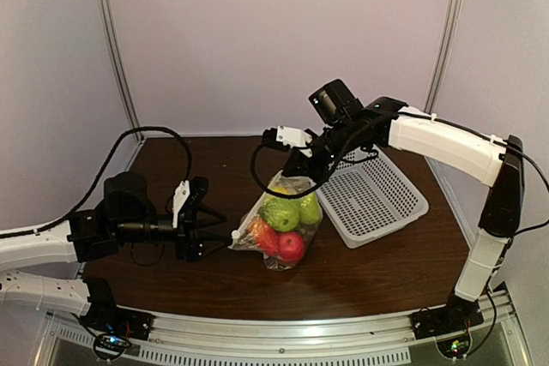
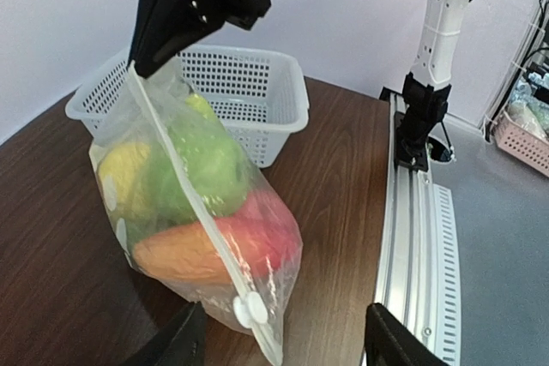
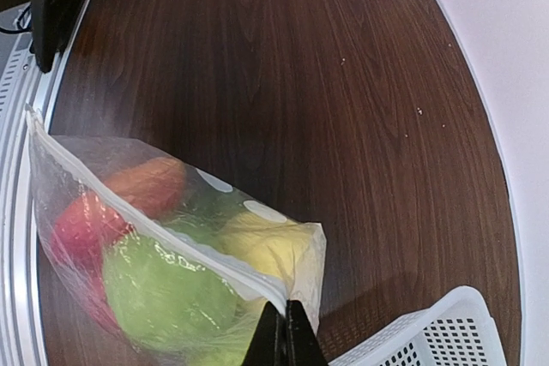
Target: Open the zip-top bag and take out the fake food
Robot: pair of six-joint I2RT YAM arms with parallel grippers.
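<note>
The zip-top bag (image 1: 279,222) stands in the middle of the table, and its zip strip (image 2: 184,203) looks closed. Through the plastic I see fake food: a green apple (image 1: 280,213), a red apple (image 1: 292,247), a yellow lemon (image 3: 257,246) and an orange piece (image 2: 180,250). My right gripper (image 1: 298,167) is shut on the far upper end of the zip strip (image 3: 287,336) and holds that corner up. My left gripper (image 2: 283,351) is open at the bag's near lower corner. The white zip slider (image 2: 248,308) lies between its spread fingers, which are apart from it.
A white perforated basket (image 1: 377,199) stands right of the bag, close behind it in the left wrist view (image 2: 257,100). An aluminium rail (image 1: 283,332) runs along the table's near edge. Bare dark wood lies in front of and left of the bag.
</note>
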